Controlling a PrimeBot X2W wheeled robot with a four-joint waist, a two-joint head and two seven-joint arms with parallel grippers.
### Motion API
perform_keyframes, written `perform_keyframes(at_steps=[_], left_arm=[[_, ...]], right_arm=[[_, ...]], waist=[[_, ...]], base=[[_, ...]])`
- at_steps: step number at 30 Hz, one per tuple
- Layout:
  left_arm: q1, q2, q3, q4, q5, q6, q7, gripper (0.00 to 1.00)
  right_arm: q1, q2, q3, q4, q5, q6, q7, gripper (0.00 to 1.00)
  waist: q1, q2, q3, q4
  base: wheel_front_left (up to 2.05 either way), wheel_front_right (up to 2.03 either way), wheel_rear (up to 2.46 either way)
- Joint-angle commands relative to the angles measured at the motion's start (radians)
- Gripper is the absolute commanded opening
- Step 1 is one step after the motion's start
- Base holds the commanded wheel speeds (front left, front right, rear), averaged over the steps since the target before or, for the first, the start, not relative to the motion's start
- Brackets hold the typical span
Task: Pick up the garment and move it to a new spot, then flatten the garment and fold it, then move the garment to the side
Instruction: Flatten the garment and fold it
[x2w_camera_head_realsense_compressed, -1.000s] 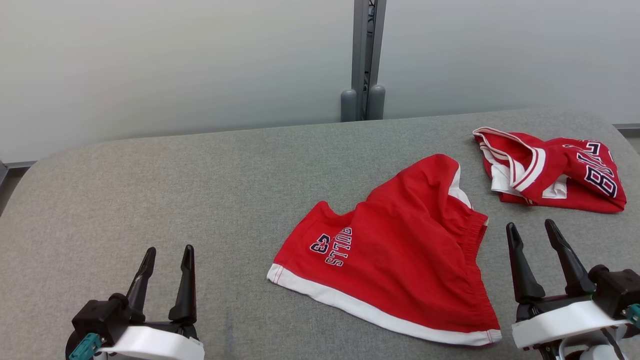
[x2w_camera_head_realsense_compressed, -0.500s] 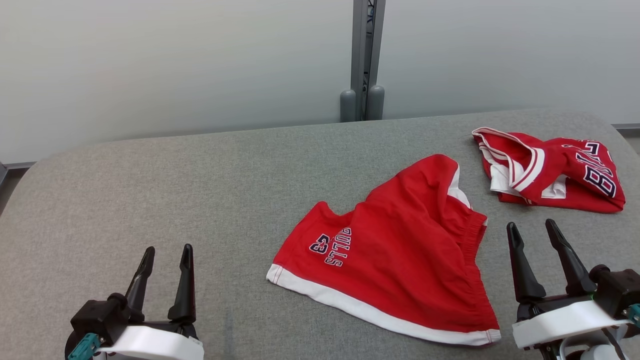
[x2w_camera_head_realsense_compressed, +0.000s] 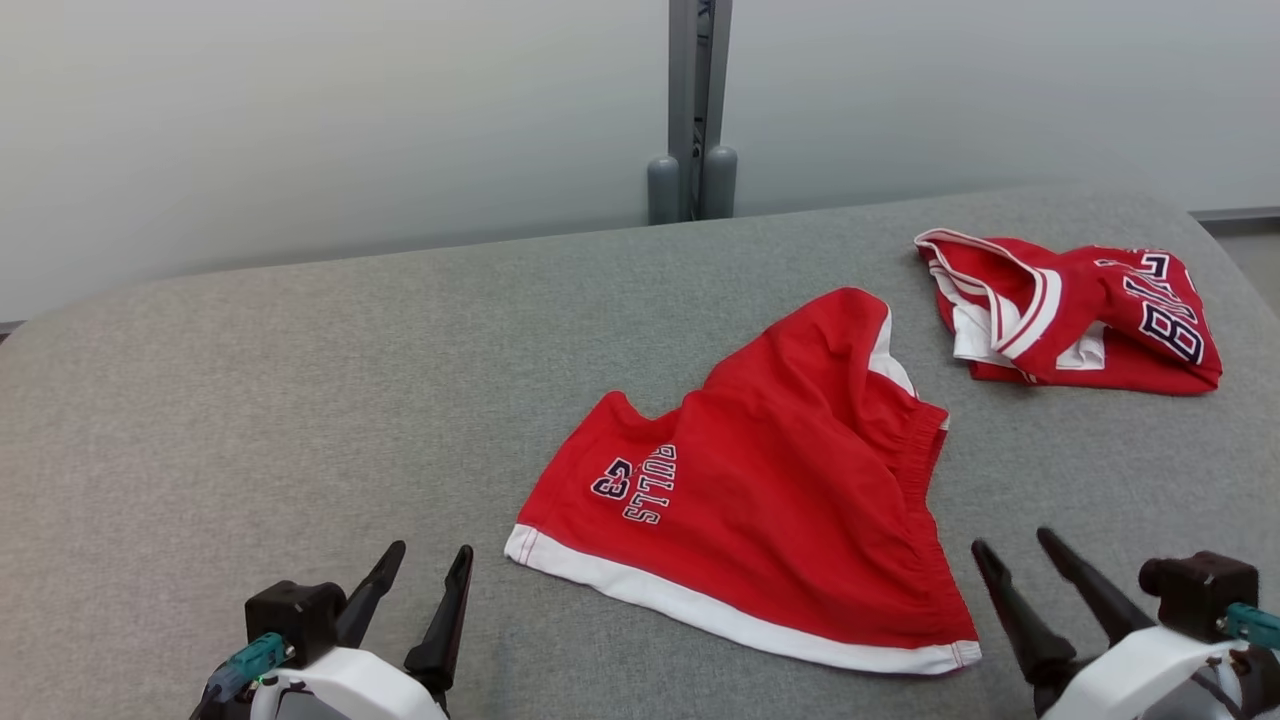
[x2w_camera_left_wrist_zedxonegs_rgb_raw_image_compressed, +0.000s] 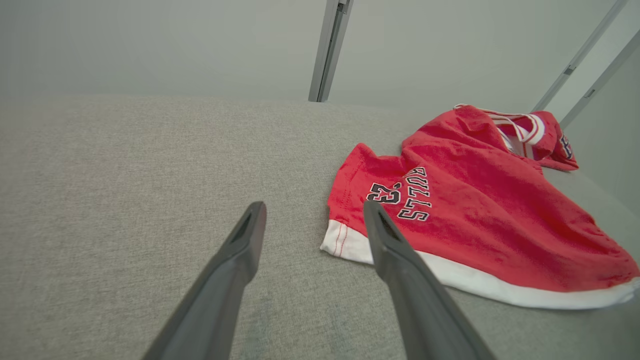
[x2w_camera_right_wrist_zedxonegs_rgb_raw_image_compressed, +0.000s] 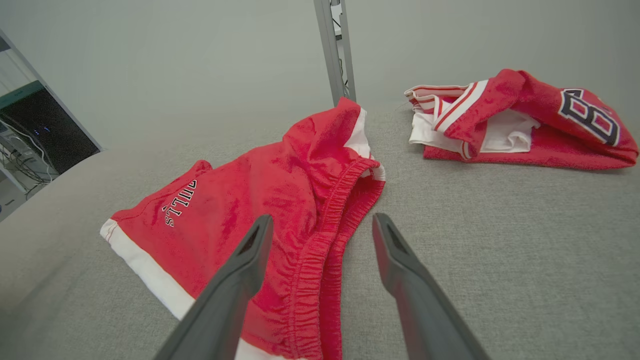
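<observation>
Between the left tool (x2w_camera_head_realsense_compressed: 432, 548) and right tool (x2w_camera_head_realsense_compressed: 1010, 539), both spread empty, lie the red shorts (x2w_camera_head_realsense_compressed: 760, 500).

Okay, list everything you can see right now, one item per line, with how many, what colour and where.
shorts: one, red with white hem and dark lettering, lying rumpled mid-table
jersey: one, red with white trim, bunched at the table's far right
table: one, grey fabric top, under both garments
post: one, grey metal, upright behind the table's far edge
wall: one, pale grey, behind the table
left gripper: one, dark fingers, open, lower left of head view, left of the shorts' hem
right gripper: one, dark fingers, open, lower right of head view, beside the shorts' waistband
</observation>
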Motion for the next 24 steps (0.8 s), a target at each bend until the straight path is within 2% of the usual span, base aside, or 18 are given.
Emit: perform_keyframes(at_steps=[1,7,10,15,24], left_arm=[[-0.015,0.010,-0.001,-0.004,-0.010,-0.006,0.003,1.00],[-0.042,0.044,-0.060,0.006,-0.026,-0.008,0.064,1.00],[-0.089,0.074,-0.127,0.019,-0.032,-0.008,0.130,1.00],[-0.157,0.112,-0.193,0.049,-0.042,-0.008,0.181,1.00],[-0.265,0.140,-0.274,0.141,-0.072,-0.008,0.195,1.00]], right_arm=[[0.013,-0.019,0.014,-0.013,0.021,0.000,0.019,1.00],[0.034,-0.092,0.119,-0.039,0.116,0.000,0.129,1.00],[0.007,-0.095,0.166,-0.017,0.129,0.000,0.142,1.00],[-0.031,-0.087,0.209,0.031,0.133,0.000,0.155,1.00],[-0.089,-0.076,0.260,0.076,0.118,0.000,0.118,1.00]], waist=[[0.0000,0.0000,0.011,-0.011],[0.0000,0.0000,0.048,-0.036],[0.0000,0.0000,0.079,-0.040],[0.0000,0.0000,0.117,-0.043],[0.0000,0.0000,0.160,-0.058]], base=[[0.00,0.00,0.00],[0.00,0.00,0.00],[0.00,0.00,0.00],[0.00,0.00,0.00],[0.00,0.00,0.00]])
